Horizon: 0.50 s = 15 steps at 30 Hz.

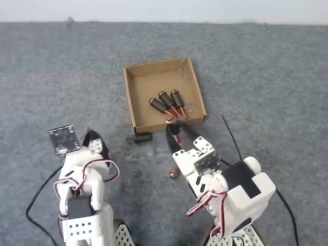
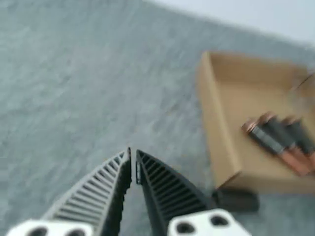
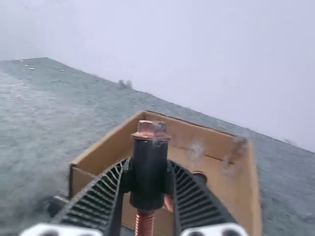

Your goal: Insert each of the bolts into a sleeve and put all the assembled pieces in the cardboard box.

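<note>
Right gripper [image 1: 175, 129] [image 3: 148, 169]: it was clamped on an assembled piece, with its two ribbed black fingers [image 3: 101, 196] pressed against opposite sides of the dark sleeve.

Held piece [image 3: 149, 164]: a black sleeve stood upright between the fingers with a copper bolt through it. The bolt's head sat above the sleeve, past the fingertips, and its threaded shank showed below, towards the wrist.

Cardboard box [image 1: 130, 97] [image 3: 98, 147]: it was open-topped and lay directly ahead of the right gripper. In the high view the gripper's tips were at the box's near wall. Whether they touched the wall could not be told.

Assembled pieces [image 1: 166, 104] [image 2: 278, 140]: three lay side by side on the box floor, just beyond the right gripper's tips. Each was a dark sleeve with copper ends.

Left gripper [image 1: 95, 141] [image 2: 133, 164]: its fingers were together at the tips with nothing between them, and it hung over bare table. It was well apart from the box, which lay ahead of it and off to one side.

Loose sleeve [image 1: 142, 138] [image 2: 236, 200]: it was dark and lay on its side on the table, outside the box and just beside the near wall. It lay between the two grippers, nearer the right one, and neither touched it.

Loose bolt [image 1: 174, 173]: it was copper and lay on the table behind the right gripper's tips, close beside that arm's wrist.

Table [image 1: 266, 77]: it had a grey, felt-like covering under both grippers.
</note>
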Motion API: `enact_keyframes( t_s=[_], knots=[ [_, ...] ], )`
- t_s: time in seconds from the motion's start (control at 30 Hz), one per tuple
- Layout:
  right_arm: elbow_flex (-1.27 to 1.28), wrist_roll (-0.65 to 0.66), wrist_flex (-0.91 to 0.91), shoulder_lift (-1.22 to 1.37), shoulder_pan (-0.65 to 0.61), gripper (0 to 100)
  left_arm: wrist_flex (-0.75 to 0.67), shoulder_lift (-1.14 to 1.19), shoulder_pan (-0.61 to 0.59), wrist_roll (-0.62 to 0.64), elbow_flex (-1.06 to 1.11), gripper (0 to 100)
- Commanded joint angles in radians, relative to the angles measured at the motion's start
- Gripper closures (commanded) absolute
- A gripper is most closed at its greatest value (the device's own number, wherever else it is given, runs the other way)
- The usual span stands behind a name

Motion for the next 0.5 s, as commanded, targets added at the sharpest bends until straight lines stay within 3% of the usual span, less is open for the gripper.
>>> enact_keyframes(
  t_s=[0.0, 0.23, 0.47],
  knots=[
    [-0.049, 0.009, -0.07, -0.019, 0.065, 99.2, 0.152, 0.0, -0.021, -0.161, -0.015, 99],
    [-0.118, 0.009, -0.038, -0.13, 0.074, 99.2, 0.15, 0.005, -0.021, -0.181, -0.015, 99],
    [-0.264, 0.009, 0.326, -0.259, 0.11, 99.2, 0.15, 0.005, -0.021, -0.183, -0.015, 99]
  ],
)
